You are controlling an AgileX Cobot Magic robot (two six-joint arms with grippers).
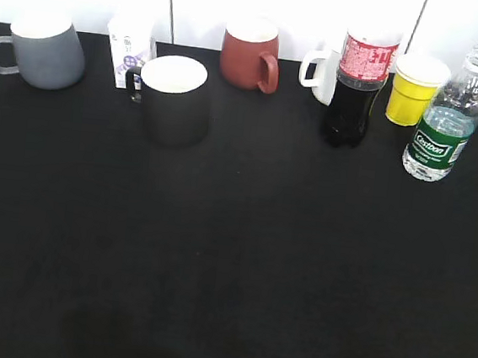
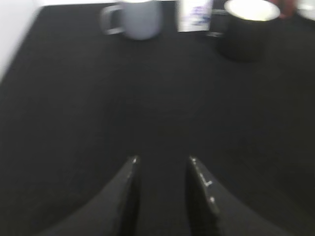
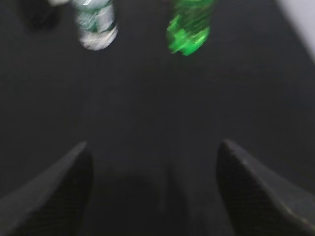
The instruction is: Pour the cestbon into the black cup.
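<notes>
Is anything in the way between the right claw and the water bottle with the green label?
Nothing visible. The right claw is open over bare black table, and the water bottle stands ahead of it, to the left. A bright green bottle stands off to the right of that path, not across it.

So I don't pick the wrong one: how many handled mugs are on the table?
4: grey mug far left, black cup beside it, reddish-brown mug centre back, white mug partly hidden behind the cola bottle.
</notes>
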